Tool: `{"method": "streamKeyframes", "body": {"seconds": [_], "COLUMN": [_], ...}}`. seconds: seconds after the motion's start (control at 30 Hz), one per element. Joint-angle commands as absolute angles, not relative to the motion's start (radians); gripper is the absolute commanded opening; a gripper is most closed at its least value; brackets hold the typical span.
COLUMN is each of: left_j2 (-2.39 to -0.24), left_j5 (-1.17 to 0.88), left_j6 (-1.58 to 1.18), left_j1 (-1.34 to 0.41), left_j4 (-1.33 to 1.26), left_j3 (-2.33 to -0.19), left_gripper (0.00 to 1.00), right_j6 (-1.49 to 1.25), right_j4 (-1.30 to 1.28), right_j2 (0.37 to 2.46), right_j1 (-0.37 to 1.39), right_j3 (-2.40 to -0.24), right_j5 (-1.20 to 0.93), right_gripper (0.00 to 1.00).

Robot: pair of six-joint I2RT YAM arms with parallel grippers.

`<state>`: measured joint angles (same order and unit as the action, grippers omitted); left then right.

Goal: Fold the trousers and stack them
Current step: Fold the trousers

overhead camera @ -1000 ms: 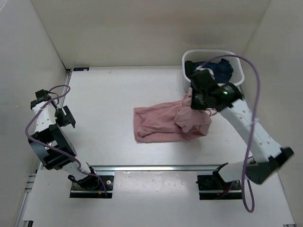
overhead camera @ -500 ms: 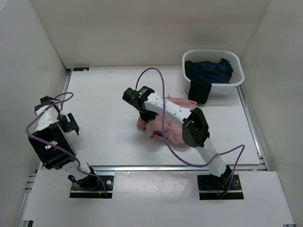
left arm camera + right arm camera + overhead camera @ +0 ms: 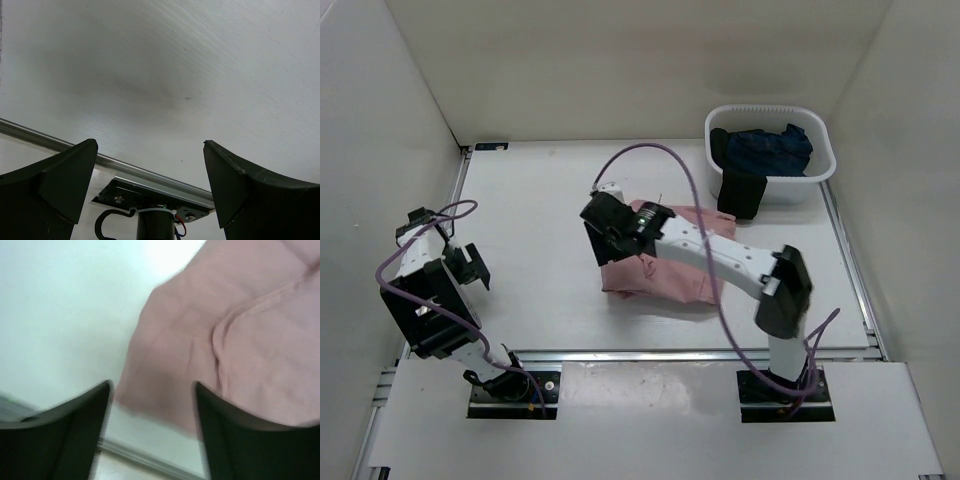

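Dusty-pink trousers of soft thin fabric (image 3: 650, 280): one pair, lying on the white table (image 3: 530, 200), at its middle and a little toward the right arm's side. Condition: gathered into a compact, roughly rectangular bundle of several layers. In the right wrist view an upper layer lies over a lower one with a curved edge between them, and the outline is uneven.

Right gripper (image 3: 603, 232): over the left end of the bundle, arm stretched across the fabric. Fingers spread apart with nothing between them. The cloth lies beneath them and is not pinched.

Left gripper (image 3: 470, 265): at the far left, well apart from the trousers, above bare table. Fingers spread wide and empty.

White plastic basket (image 3: 790, 188): far right corner of the table. Contents: a dark navy blue garment (image 3: 770, 150). A black garment (image 3: 740, 192) hangs over its front wall.

Progress, as judged: folding well under way, since the long legs no longer spread out and the pair is reduced to a small packet. Left to do: probably a further fold or a squaring of the loose edges. Stacking is not yet done, as the bundle sits alone on the table with nothing under or on it. Where the stack should go cannot be told.
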<state>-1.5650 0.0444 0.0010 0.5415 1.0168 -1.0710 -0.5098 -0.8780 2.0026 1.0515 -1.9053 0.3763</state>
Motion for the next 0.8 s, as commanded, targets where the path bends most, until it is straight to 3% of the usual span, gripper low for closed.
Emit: {"method": "streamKeyframes", "body": {"seconds": [0.0,0.03,0.07,0.13,0.2,0.33,0.43,0.53,0.57,0.6,0.67,0.7,0.77], "left_j2": [-1.519,-1.508,-1.508,-1.508,-1.508,-1.499,-1.489,-1.479,-1.479,-1.479,-1.470,-1.470,-1.470], "left_j5": [0.043,0.043,0.043,0.043,0.043,0.052,0.061,0.070,0.071,0.071,0.071,0.071,0.061], "left_j6": [0.000,0.000,0.000,0.000,0.000,0.000,0.000,0.000,0.000,0.000,0.000,0.000,0.000], "left_j1": [0.543,0.543,0.543,0.543,0.543,0.543,0.543,0.543,0.543,0.543,0.543,0.543,0.543], "left_j4": [1.008,1.008,1.008,1.008,1.008,1.008,1.017,1.017,1.017,1.017,1.017,1.017,1.017], "left_j3": [-1.066,-1.055,-1.055,-1.055,-1.046,-1.046,-1.037,-1.028,-1.028,-1.028,-1.028,-1.028,-1.028], "left_gripper": [0.99,0.99,1.00,1.00,1.00,1.00,1.00,1.00,1.00,1.00,1.00,1.00,1.00], "right_j6": [-0.546,-0.567,-0.604,-0.604,-0.594,-0.534,-0.502,-0.491,-0.491,-0.503,-0.523,-0.538,-0.610], "right_j4": [-0.698,-0.698,-0.698,-0.669,-0.658,-0.702,-0.785,-0.798,-0.778,-0.767,-0.747,-0.733,-0.742], "right_j2": [1.761,1.750,1.750,1.764,1.816,1.968,2.071,2.048,2.019,1.946,1.806,1.757,1.624], "right_j1": [1.043,1.028,0.994,0.983,0.974,0.974,0.974,0.974,0.974,0.974,0.974,0.974,0.934], "right_j3": [-1.703,-1.659,-1.597,-1.551,-1.536,-1.626,-1.713,-1.715,-1.698,-1.678,-1.602,-1.571,-1.476], "right_j5": [0.446,0.421,0.384,0.298,0.204,0.053,0.043,0.081,0.100,0.124,0.232,0.273,0.333], "right_gripper": [0.64,0.49,0.22,0.05,0.00,0.00,0.00,0.00,0.05,0.19,0.28,0.40,0.45]}}
